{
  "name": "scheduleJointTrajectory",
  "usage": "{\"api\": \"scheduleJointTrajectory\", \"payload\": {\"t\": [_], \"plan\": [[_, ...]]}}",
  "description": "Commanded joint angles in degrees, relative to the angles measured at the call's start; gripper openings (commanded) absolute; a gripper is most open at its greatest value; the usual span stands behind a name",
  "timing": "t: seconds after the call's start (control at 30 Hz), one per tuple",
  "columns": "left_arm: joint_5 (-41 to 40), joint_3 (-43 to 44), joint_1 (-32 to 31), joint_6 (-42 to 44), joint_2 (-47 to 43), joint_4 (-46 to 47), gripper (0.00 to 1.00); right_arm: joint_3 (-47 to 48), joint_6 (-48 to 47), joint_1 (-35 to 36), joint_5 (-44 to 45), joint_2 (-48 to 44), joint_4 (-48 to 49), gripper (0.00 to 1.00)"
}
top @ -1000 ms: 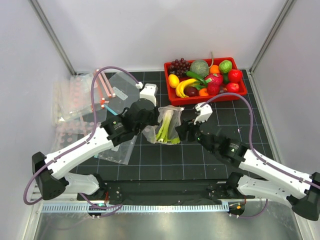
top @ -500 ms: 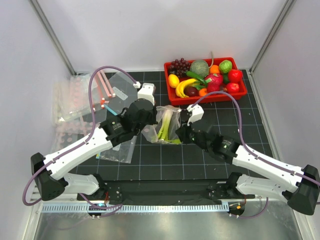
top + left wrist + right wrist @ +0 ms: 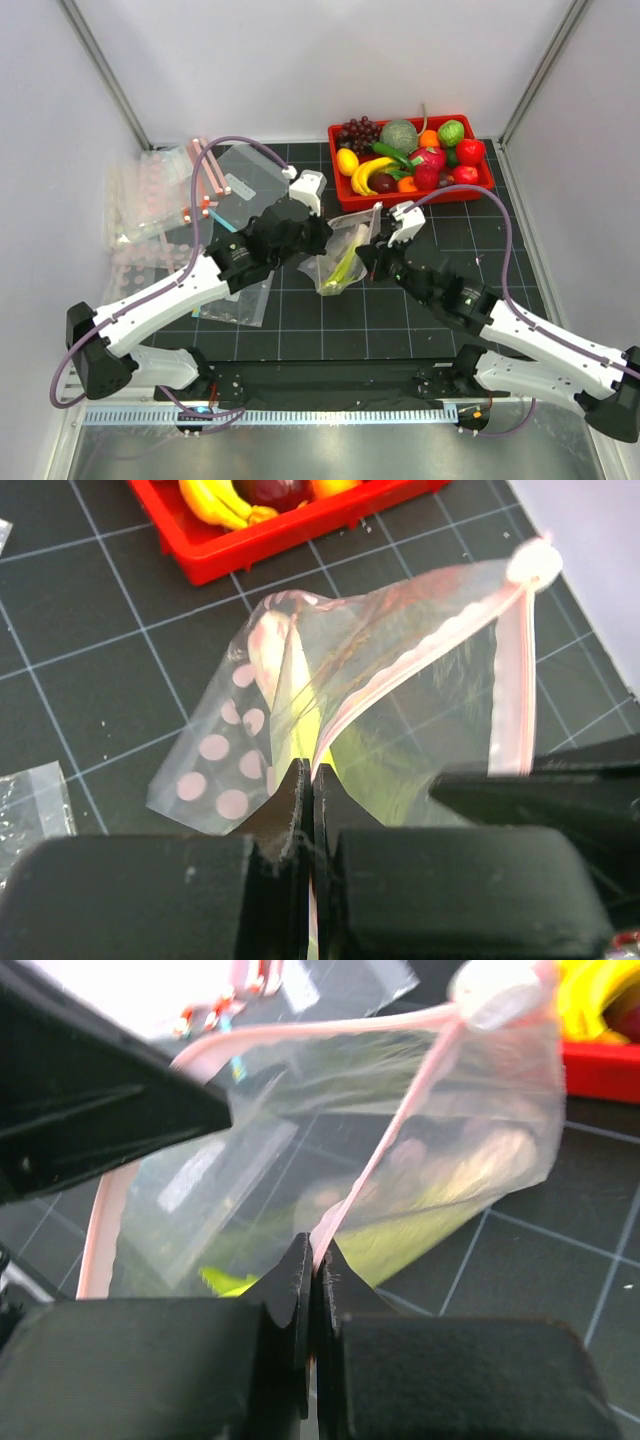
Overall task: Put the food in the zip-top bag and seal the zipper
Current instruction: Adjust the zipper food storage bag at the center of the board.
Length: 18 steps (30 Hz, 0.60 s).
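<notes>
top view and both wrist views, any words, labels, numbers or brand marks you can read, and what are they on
No readable text in any view.
zip-top bag: only pink dots, no words.
white sticker on the spare bag: too small to read.
pale patch seen through the bag in the right wrist view: blurred, unreadable.
</notes>
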Motion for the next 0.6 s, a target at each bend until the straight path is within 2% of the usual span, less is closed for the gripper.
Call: {"api": "scheduleJointTrajectory", "payload": {"t": [0.0, 0.1, 0.13, 0.2, 0.23, 0.37, 0.47, 0.57], "plan": [[0.34, -0.54, 0.10, 0.43, -3.85, 3.70, 0.00, -0.42, -1.21, 0.12, 8.20, -2.73, 6.18, 0.01], [-4.76, -1.60, 0.19, -0.44, -6.14, 2.57, 0.00, -1.30, -2.00, 0.12, 8.40, -3.00, 6.45, 0.04], [-9.13, -1.60, 0.27, -0.71, -6.41, 1.86, 0.00, -1.21, -2.17, 0.12, 8.13, -2.82, 6.27, 0.12], [-13.89, -0.99, 0.27, -1.23, -6.59, -1.20, 0.00, -0.77, -2.88, 0.12, 8.48, -2.12, 5.75, 0.21], [-18.62, -0.20, 0.19, -1.50, -6.67, -2.35, 0.00, -0.77, -3.05, 0.12, 9.35, -1.94, 5.66, 0.33], [-29.46, 0.42, 0.36, -2.55, -7.38, -6.40, 0.00, -1.12, -3.49, 0.03, 12.43, -0.89, 5.22, 0.67], [-35.34, 0.60, 0.36, -2.73, -7.99, -8.34, 0.00, -1.21, -3.41, 0.03, 16.98, 0.08, 4.52, 0.69], [-36.85, 0.77, 0.36, -2.55, -8.52, -8.87, 0.00, -0.60, -2.53, -0.49, 22.00, 1.57, 3.47, 0.73]]}}
